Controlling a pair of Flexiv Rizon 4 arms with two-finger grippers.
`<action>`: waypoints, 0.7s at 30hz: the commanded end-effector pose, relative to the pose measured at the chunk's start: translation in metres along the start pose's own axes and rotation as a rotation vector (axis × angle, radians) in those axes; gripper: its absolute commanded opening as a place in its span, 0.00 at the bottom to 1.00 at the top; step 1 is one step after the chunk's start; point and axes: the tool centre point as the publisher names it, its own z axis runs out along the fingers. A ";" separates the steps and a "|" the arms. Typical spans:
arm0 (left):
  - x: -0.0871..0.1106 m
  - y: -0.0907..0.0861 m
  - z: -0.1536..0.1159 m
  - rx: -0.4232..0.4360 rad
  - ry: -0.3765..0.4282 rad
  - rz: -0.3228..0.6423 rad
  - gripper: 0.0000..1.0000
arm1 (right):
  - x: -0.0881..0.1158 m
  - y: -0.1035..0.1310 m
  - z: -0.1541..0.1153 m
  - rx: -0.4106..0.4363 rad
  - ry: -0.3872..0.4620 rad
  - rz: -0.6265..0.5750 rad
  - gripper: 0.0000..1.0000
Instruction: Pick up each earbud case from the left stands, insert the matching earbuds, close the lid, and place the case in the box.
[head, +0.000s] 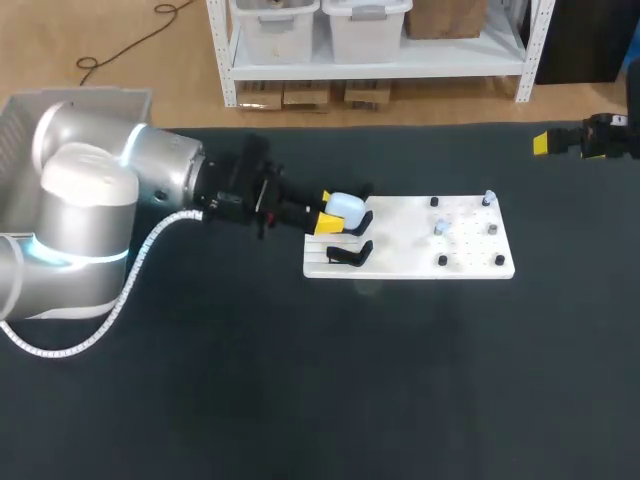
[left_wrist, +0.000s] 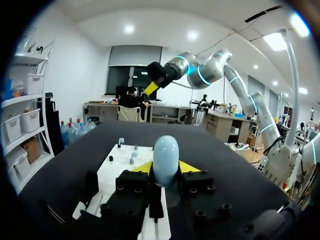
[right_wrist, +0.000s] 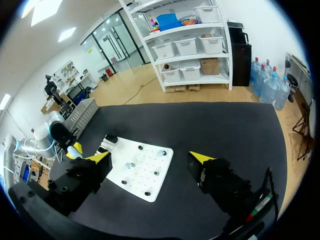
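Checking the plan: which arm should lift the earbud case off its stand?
Left. The left gripper clasps the earbud case from both sides; the right gripper hangs open far beyond the board.

Left claw (head: 333, 212) grips the earbud case (head: 348, 207); right claw (right_wrist: 150, 159) gapes wide.

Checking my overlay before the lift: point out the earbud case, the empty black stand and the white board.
earbud case (left_wrist: 165, 159), left wrist view, middle of its pale rounded shell.
empty black stand (head: 352, 254), head view, on its dark arm.
white board (head: 400, 252), head view, bare patch near its middle.
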 end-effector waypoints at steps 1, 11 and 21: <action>-0.012 -0.017 -0.002 -0.010 -0.022 0.002 0.00 | 0.000 0.000 0.000 -0.001 0.000 0.000 1.00; -0.058 -0.050 -0.007 0.027 -0.046 -0.044 0.00 | 0.000 0.000 0.000 -0.001 0.000 0.000 1.00; -0.063 -0.057 -0.008 0.031 -0.053 -0.045 0.00 | 0.000 0.000 0.000 -0.001 0.000 0.000 1.00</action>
